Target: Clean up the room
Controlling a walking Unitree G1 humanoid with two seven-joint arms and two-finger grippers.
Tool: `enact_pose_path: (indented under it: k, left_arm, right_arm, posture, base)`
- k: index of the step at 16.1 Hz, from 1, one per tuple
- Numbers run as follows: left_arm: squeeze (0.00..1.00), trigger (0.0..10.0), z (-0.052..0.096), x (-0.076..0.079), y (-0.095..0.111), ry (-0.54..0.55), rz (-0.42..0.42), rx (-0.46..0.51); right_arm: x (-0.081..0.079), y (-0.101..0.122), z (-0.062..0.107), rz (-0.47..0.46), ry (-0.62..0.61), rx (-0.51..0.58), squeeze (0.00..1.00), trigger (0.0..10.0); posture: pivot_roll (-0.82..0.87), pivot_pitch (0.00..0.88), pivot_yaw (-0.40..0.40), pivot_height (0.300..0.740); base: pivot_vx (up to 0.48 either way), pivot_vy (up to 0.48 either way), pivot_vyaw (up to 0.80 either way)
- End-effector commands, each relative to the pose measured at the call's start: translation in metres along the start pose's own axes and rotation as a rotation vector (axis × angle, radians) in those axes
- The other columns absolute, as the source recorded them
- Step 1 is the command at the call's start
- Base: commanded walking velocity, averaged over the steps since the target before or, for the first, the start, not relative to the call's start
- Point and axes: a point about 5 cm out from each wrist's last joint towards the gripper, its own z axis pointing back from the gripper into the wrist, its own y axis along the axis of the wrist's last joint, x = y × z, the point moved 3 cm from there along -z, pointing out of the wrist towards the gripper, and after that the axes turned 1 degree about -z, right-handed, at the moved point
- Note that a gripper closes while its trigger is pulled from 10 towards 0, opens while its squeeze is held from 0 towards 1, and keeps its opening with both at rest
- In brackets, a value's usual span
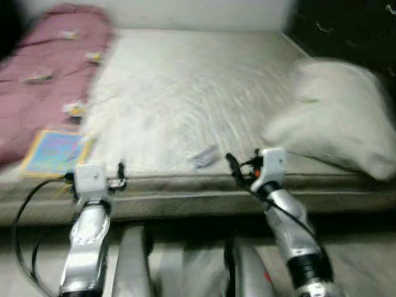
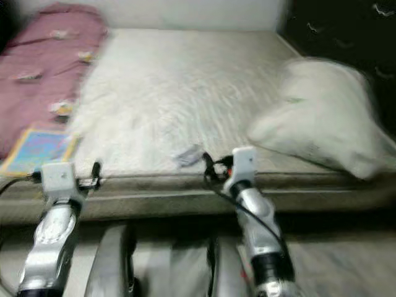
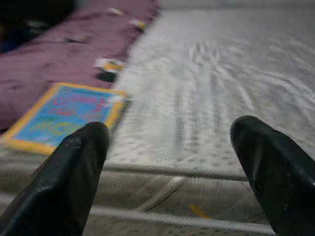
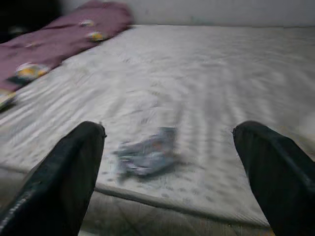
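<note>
A small crumpled grey wrapper lies on the white mattress close to its front edge. My right gripper hovers open at that edge, just right of the wrapper; in the right wrist view the wrapper sits a short way ahead between the black fingers. A colourful flat book rests at the front left, partly on a maroon blanket. My left gripper is open at the mattress edge, right of the book.
A large white pillow lies at the right side of the bed. Small printed figures dot the maroon blanket. A dark wall or cabinet stands at the back right. The views are blurred.
</note>
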Motion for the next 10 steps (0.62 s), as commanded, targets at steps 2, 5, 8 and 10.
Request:
enact_pose_path:
  k: [2, 5, 8, 10]
  left_arm:
    - [0.00, 10.0, 0.005, -0.012, -0.015, 0.043, -0.022, -0.056]
    - [0.00, 10.0, 0.008, -0.010, -0.018, 0.047, -0.003, -0.067]
    - [0.00, 10.0, 0.009, -0.003, -0.018, -0.007, 0.038, -0.062]
    - [0.00, 10.0, 0.009, 0.000, -0.016, -0.030, 0.053, -0.058]
  right_arm:
    - [-0.018, -0.005, -0.003, 0.000, 0.061, -0.011, 0.00, 10.0]
    - [-0.020, -0.005, -0.004, -0.004, 0.071, -0.007, 0.00, 10.0]
    - [-0.017, -0.005, -0.004, 0.001, 0.069, -0.009, 0.00, 10.0]
    - [-0.017, -0.005, -0.003, 0.003, 0.070, -0.009, 0.00, 10.0]
  posture:
    - [0.07, 0.000, -0.038, 0.542]
    - [0.07, 0.000, -0.045, 0.542]
    - [0.06, 0.000, -0.046, 0.542]
    - [0.06, 0.000, -0.044, 0.542]
  base:
    - [0.000, 0.000, 0.80]
    - [0.000, 0.000, 0.50]
    - [0.000, 0.000, 0.00]
    - [0.131, 0.000, 0.00]
